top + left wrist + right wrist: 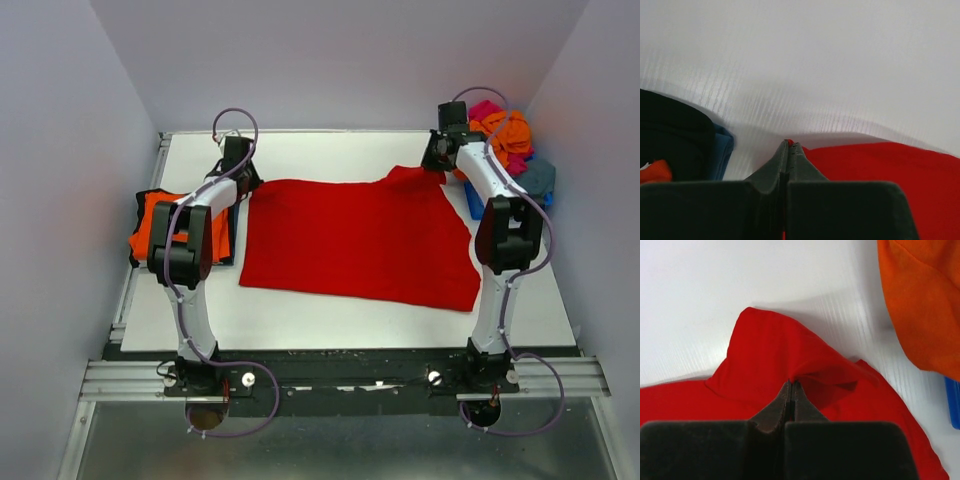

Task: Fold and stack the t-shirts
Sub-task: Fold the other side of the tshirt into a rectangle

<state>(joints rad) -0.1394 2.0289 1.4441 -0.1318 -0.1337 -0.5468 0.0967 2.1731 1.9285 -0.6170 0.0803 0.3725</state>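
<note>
Pinching far corners of the red t-shirt (pixel 360 235) — left hand (pixel 790 145) and right hand (pixel 791 384), both clamped.

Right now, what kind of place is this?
Probably a robot lab booth: two black-and-white robot arms bolted to a metal rail, plain white walls, a bright red cloth t-shirt on a white table.
</note>
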